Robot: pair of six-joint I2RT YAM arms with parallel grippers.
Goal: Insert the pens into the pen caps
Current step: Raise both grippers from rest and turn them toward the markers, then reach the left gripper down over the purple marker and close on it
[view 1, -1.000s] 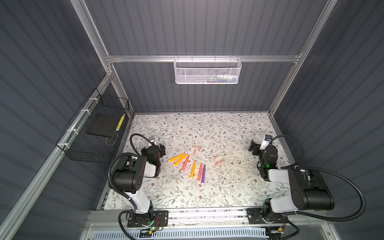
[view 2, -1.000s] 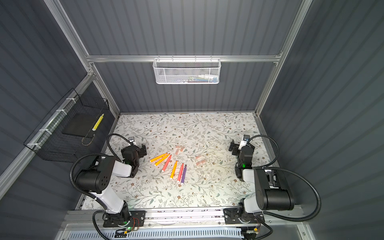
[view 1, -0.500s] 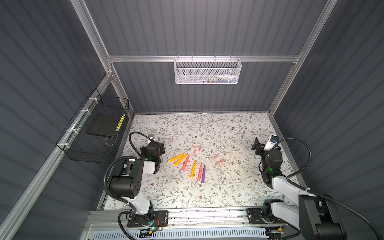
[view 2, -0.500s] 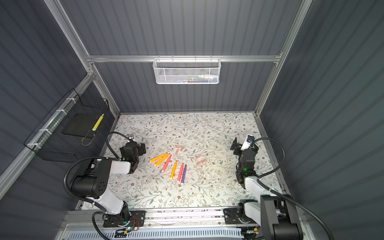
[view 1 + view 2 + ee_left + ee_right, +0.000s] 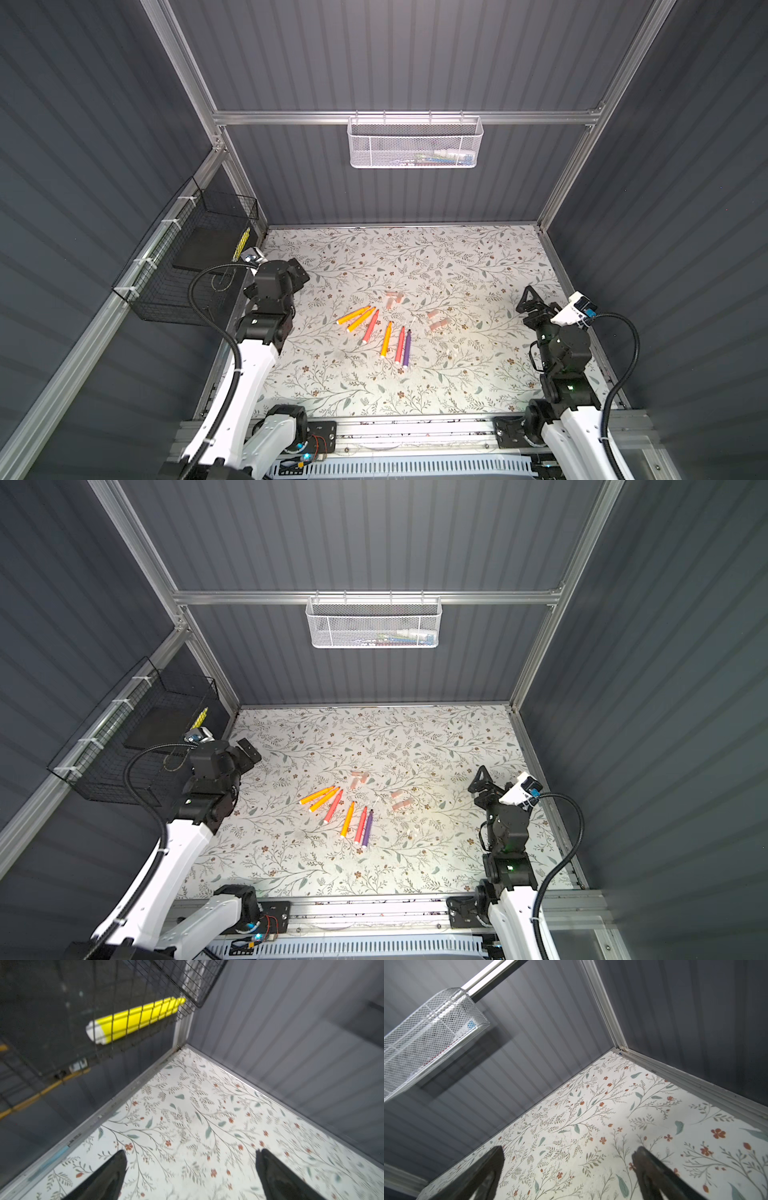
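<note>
Several pens lie loose near the middle of the flowered table (image 5: 415, 257), in both top views: orange ones (image 5: 353, 315) (image 5: 347, 819), pink-red ones (image 5: 370, 326) (image 5: 361, 824) and a purple one (image 5: 407, 348) (image 5: 367, 828). Pale pinkish pen caps lie just behind and right of them (image 5: 394, 296) (image 5: 438, 324) (image 5: 360, 775) (image 5: 402, 804). My left gripper (image 5: 298, 271) (image 5: 249, 750) (image 5: 191, 1155) hovers open and empty at the table's left edge. Over at the right edge, my right gripper (image 5: 534, 300) (image 5: 482, 777) (image 5: 568, 1153) is also open and empty. Neither wrist view shows the loose pens or caps.
A black wire basket (image 5: 195, 257) (image 5: 124, 1012) on the left wall holds a yellow item (image 5: 241, 243) (image 5: 135, 1020). A white mesh basket (image 5: 415, 143) (image 5: 429, 1039) hangs on the back wall. Grey walls close in three sides of the table; a metal rail (image 5: 415, 428) runs along the front.
Both arms have unfolded and risen from their low resting pose, carrying the grippers upward at the table's sides. The jaws have stayed open. Pens and caps have not moved.
</note>
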